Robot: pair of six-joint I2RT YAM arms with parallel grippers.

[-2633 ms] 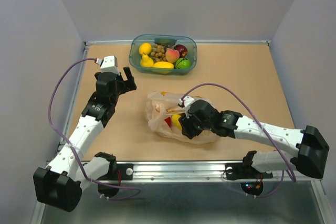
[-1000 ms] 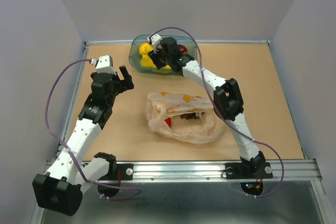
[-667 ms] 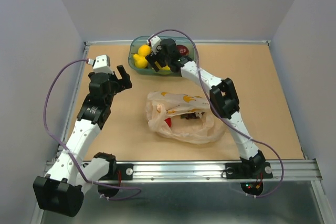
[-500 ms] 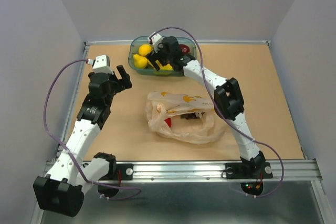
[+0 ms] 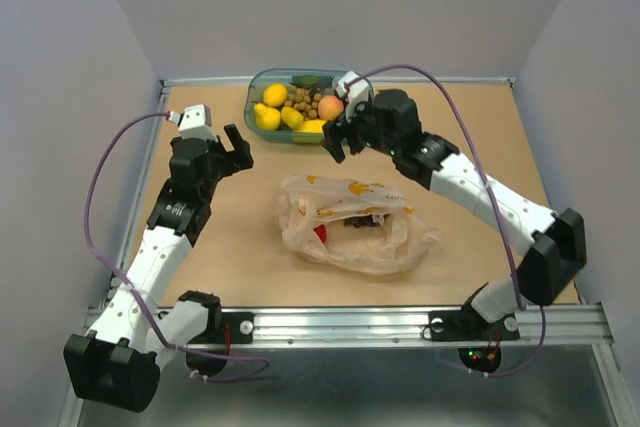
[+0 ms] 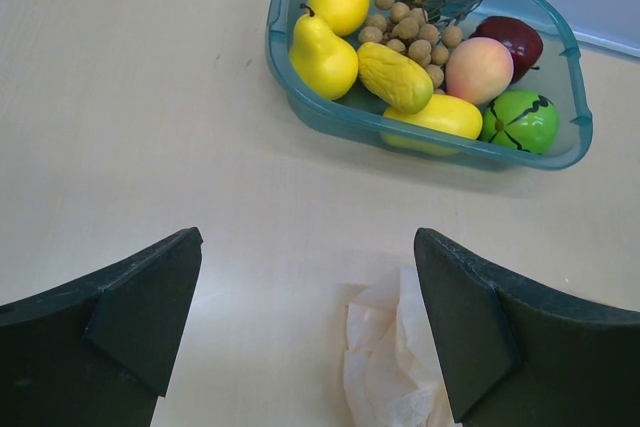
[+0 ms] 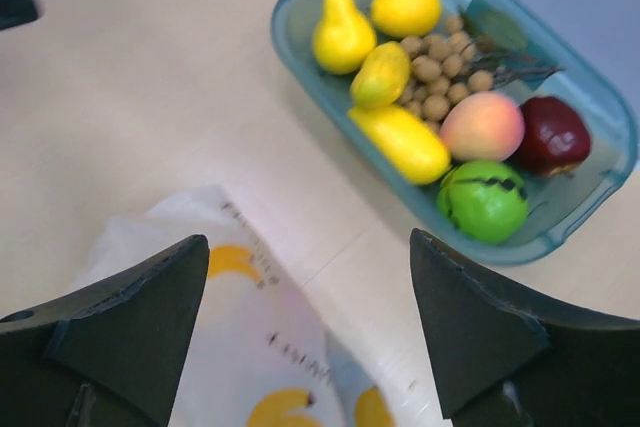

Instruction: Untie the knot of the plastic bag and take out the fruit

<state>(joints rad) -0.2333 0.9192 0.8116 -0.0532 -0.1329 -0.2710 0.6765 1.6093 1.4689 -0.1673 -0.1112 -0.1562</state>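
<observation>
The plastic bag (image 5: 350, 232) lies crumpled mid-table, its mouth slack; I make out no knot. A red fruit (image 5: 320, 233) and a dark bunch (image 5: 362, 221) show through the film. My right gripper (image 5: 338, 142) is open and empty, hovering between the bag's far edge (image 7: 240, 347) and the teal tub (image 5: 258, 119). In the right wrist view the open gripper (image 7: 310, 327) looks over the bag and the tub. The tub holds a pink peach (image 7: 482, 125), a dark red apple (image 7: 548, 135) and yellow fruits. My left gripper (image 5: 238, 147) is open and empty, left of the bag, whose corner (image 6: 395, 367) shows between its fingers.
The tub (image 6: 300, 107) stands at the table's back edge and also holds a green apple (image 7: 482, 200), a brown ball cluster (image 6: 410, 32) and a yellow pear (image 6: 322, 55). Grey walls close in the table on three sides.
My right arm has drawn back out of the tub toward the bag, gripper empty. The yellow fruit seen in the bag earlier is gone from it. The left arm has barely moved.
</observation>
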